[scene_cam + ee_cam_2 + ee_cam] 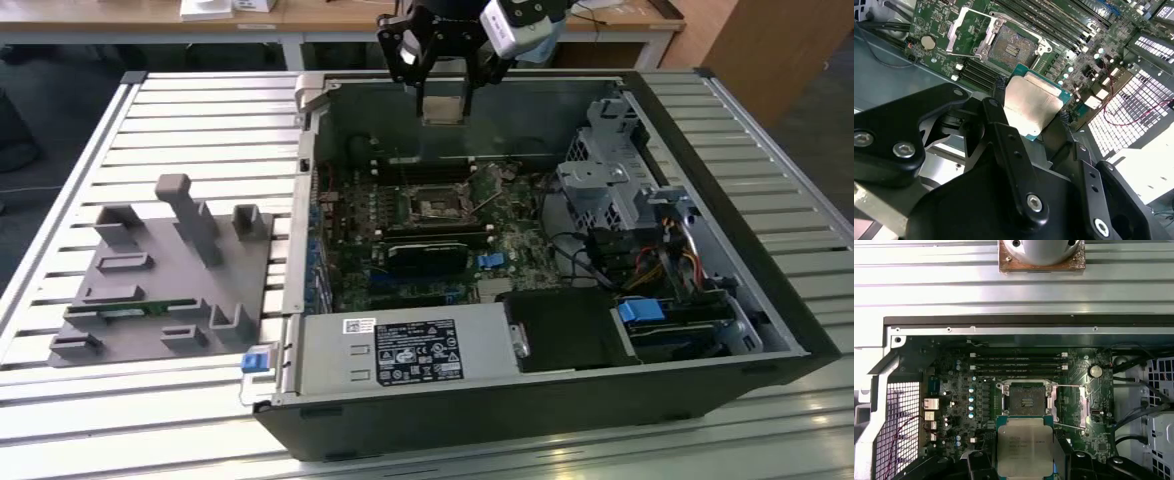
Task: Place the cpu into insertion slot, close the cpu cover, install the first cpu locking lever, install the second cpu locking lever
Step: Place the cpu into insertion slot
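The cpu (1030, 111) sat right between the fingers (999, 90) of the gripper (1031, 101); its dull silver top faced both wrist cameras. The gripper was clamped on the cpu, one black finger on each of two opposite edges; the fingers were only as far apart as the chip was wide. The chip hung in the air above the green board, not touching it. In the first wrist view the cpu (1024, 442) was just beside the insertion slot (1026, 401), and not over it.

The insertion slot was open, and its dark middle showed; the cpu cover (956, 27) was swung back off the slot, with green board showing through its square window. Two thin metal levers (1069, 386) stuck out beside the slot, not hooked down. The long memory slots (1019, 365) lay on the far side of the slot from the chip, and a round coin battery (1095, 371) sat near the cover.

In the exterior view the gripper (443, 112) hung high over the open computer case (534, 400), near its far wall; the case lay on a slatted metal table (200, 110), with a grey holder block (160, 280) to the exterior view's left.

The near edge of the chip was cut off in the first wrist view; the black arms of the gripper hid the board under it in the second wrist view; in the exterior view the chip showed plainly as a pale square between the fingertips.
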Tool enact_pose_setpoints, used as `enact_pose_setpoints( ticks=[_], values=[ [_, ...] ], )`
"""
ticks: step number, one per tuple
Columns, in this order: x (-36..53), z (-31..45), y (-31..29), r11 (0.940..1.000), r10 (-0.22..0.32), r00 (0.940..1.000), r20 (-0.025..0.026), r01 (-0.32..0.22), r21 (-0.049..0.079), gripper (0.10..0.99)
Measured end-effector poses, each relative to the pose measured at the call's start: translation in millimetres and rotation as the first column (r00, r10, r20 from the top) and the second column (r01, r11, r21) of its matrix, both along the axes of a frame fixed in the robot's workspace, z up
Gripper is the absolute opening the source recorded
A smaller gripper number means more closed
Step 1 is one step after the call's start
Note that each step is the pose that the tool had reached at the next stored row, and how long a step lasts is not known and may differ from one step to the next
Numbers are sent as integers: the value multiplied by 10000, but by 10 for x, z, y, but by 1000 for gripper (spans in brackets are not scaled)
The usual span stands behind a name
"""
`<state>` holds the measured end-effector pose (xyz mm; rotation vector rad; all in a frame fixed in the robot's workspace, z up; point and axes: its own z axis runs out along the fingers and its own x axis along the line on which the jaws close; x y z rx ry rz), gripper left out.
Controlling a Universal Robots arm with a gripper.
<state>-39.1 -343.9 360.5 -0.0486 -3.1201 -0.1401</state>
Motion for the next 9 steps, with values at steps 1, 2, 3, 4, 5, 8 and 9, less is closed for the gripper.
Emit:
enact_pose_setpoints(
  ticks=[1,2,3,4,5,8,9],
  values=[
    [0,0,0,10000,-24,10000,0,24,0,541],
    [0,0,0,10000,-44,10000,0,44,0,541],
    [0,0,0,10000,-58,10000,0,58,0,541],
    [0,0,0,10000,-72,10000,0,72,0,541],
    [0,0,0,10000,-87,10000,0,87,0,541],
    [0,0,0,9999,-128,9999,0,128,0,541],
    [0,0,0,9999,-140,9999,0,140,0,541]
  ],
)
